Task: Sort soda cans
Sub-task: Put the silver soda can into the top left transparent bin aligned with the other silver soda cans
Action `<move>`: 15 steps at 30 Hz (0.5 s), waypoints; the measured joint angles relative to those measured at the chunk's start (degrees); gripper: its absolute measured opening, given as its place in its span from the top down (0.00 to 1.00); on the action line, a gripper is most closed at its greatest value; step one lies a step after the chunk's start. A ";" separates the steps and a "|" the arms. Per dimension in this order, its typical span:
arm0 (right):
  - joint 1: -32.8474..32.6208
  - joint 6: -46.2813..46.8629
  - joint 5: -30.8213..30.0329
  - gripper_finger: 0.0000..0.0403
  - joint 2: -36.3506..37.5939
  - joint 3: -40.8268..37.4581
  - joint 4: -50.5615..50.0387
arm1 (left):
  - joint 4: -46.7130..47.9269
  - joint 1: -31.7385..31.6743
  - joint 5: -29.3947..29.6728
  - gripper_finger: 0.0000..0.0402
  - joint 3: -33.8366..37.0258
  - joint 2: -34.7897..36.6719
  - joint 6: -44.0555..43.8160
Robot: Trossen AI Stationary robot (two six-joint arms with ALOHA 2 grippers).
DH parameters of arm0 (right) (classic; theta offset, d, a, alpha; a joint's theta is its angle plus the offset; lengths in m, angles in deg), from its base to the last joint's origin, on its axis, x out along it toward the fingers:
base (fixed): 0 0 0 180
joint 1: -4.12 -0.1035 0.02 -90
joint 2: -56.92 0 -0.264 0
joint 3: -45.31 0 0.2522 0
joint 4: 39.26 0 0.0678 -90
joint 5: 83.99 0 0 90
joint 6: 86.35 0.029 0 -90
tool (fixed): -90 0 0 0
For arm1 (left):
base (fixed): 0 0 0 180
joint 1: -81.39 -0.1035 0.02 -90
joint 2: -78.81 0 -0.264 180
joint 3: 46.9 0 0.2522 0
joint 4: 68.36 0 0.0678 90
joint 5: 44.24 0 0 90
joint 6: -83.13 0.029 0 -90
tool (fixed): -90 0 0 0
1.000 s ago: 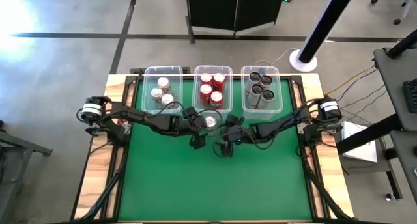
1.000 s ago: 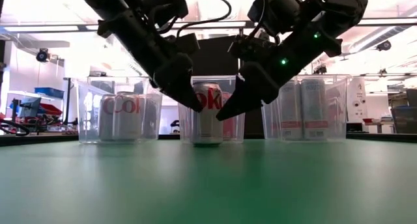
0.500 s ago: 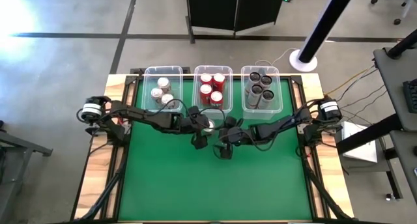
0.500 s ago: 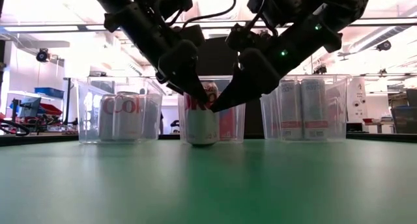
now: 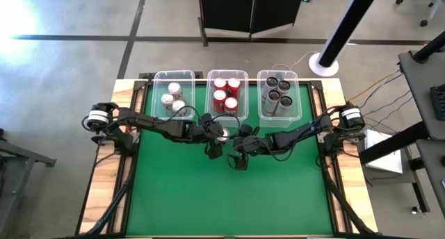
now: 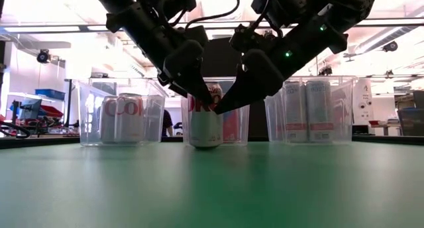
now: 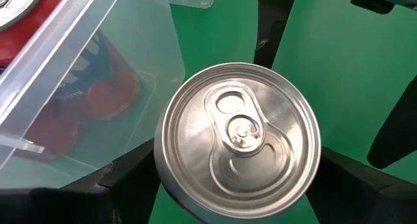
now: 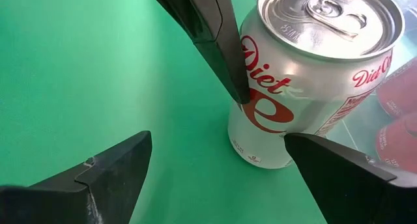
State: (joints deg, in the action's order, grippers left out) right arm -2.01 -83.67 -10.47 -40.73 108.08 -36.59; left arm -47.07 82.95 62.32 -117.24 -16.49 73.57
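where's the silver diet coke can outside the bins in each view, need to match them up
High view: silver can on the green mat, just in front of the middle bin, under the left gripper.
Low view: silver can at centre, standing on the mat.
Left wrist view: its top fills the centre.
Right wrist view: upper right, label readable.
Shared landmark: the middle bin of red cans right behind it.

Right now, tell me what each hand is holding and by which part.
The left hand grips the silver Diet Coke can by its upper sides, standing on the green mat. The right hand is open beside it, holding nothing.
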 joint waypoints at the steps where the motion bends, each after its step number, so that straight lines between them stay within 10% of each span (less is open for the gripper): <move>1: 0.00 0.24 -0.01 0.10 0.00 0.00 0.00 | -0.02 0.01 0.00 0.25 0.00 0.00 -0.11; 15: -1.93 2.34 -0.48 0.10 3.97 0.15 -5.52 | 3.83 2.55 -3.24 0.29 0.01 2.28 -3.37</move>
State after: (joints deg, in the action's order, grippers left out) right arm -3.95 -81.33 -10.95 -36.76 108.24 -42.11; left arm -43.24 85.50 59.08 -117.23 -14.21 70.20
